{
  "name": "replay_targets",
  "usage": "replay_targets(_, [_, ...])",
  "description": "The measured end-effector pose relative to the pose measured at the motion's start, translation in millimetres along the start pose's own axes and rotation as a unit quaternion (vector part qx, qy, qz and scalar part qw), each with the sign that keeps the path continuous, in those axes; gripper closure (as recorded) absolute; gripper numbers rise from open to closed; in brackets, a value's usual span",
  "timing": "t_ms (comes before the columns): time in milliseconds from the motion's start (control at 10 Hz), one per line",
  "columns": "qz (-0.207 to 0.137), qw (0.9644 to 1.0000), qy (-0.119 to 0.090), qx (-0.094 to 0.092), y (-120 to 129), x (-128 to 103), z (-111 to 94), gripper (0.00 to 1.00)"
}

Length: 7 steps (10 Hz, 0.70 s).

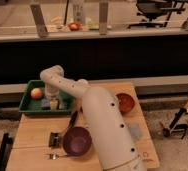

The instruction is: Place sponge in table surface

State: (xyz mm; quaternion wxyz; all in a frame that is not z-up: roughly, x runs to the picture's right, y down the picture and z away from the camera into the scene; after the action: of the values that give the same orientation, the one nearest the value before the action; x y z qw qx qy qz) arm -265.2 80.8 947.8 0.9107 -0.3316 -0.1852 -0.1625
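Note:
My white arm reaches from the bottom of the view over the wooden table (pixel 37 131) into the green tray (pixel 26 106) at the far left. The gripper (pixel 52 101) points down inside the tray, right of centre. A pale yellowish piece (pixel 54 105) directly under it is part of the gripper itself. I cannot tell whether the gripper is touching the sponge.
An orange fruit (pixel 36 93) lies in the tray left of the gripper. On the table are a purple bowl (pixel 77 141), a red bowl (pixel 125 102), a black utensil (pixel 71 121), a small black object (pixel 54 138) and a fork (pixel 57 156).

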Motion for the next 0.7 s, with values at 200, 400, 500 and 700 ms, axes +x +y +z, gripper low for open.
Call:
replay_targets(200, [-0.002, 1.0000, 0.003, -0.002, -0.6, 1.9, -1.5, 0.48])
replay_targets(400, [-0.005, 1.0000, 0.006, -0.006, -2.1, 0.8, -5.4, 0.70])
replay_targets(500, [-0.003, 1.0000, 0.005, -0.006, -3.5, 2.7, -7.9, 0.80])
replay_targets(700, [0.000, 1.0000, 0.005, -0.007, -4.9, 8.6, -13.1, 0.97])
